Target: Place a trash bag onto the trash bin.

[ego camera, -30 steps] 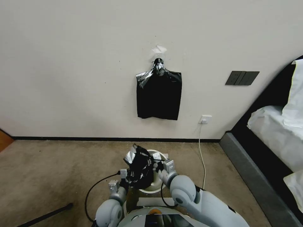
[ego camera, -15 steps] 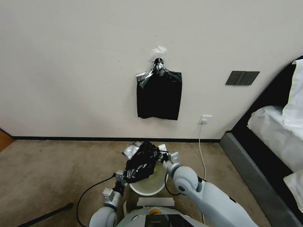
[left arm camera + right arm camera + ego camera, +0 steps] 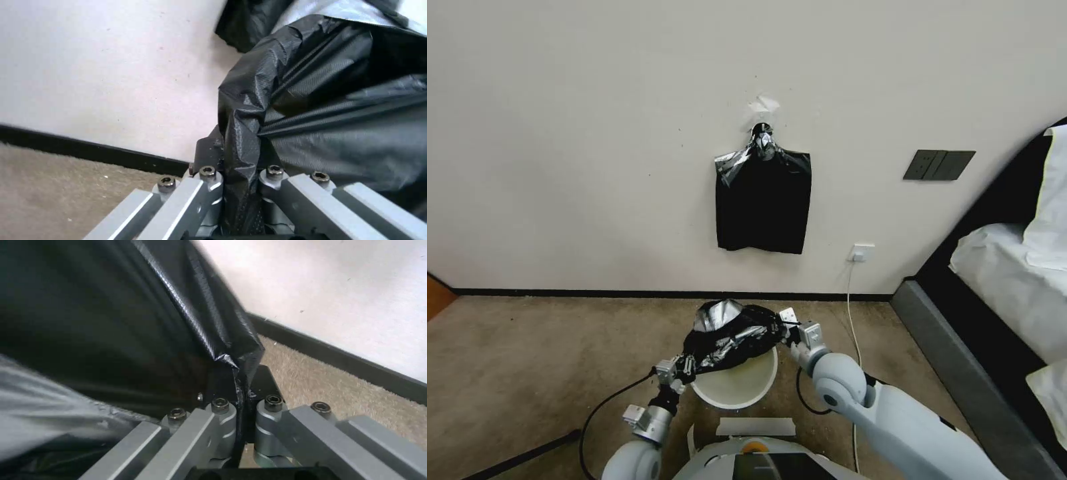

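The glossy black trash bag [image 3: 730, 339] is stretched between my two grippers above the far half of the cream-white trash bin [image 3: 739, 385] on the carpet. My left gripper [image 3: 686, 365] is shut on the bag's left edge, beside the bin's left rim. My right gripper [image 3: 782, 328] is shut on the bag's right edge, over the bin's far right rim. In the left wrist view the trash bag [image 3: 320, 110] runs down between the fingers [image 3: 209, 156] of the left gripper [image 3: 238, 160]. The right wrist view shows the trash bag [image 3: 133, 326] pinched in the right gripper [image 3: 242, 390].
A flat bundle of black bags [image 3: 764, 203] hangs from a hook on the wall straight ahead. A white cable [image 3: 854, 333] drops from a socket [image 3: 860, 252] to the floor right of the bin. A bed [image 3: 1000, 300] stands at the right. Open carpet [image 3: 540, 360] lies at the left.
Both grippers have moved apart, the left going left and nearer, the right going right and farther. The crumpled bag has been pulled wide and now spans the bin's far side.
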